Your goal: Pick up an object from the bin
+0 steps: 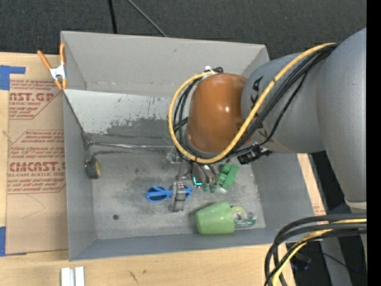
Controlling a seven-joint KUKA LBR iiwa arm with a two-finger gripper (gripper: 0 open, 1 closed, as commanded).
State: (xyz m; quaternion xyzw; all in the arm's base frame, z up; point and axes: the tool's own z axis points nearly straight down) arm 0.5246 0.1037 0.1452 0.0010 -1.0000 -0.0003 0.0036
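A pale green cup [215, 219] lies on its side (a small yellowish thing [93, 168] well left).

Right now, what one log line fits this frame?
claw: down beside blue object, mid-bin | green cup: on its side, right of claw | grasp: unclear

Arm's gripper [178, 198] low in grey bin [119, 58], just beside small blue object [156, 193], pale green cup [215, 218] lying on its side nearby
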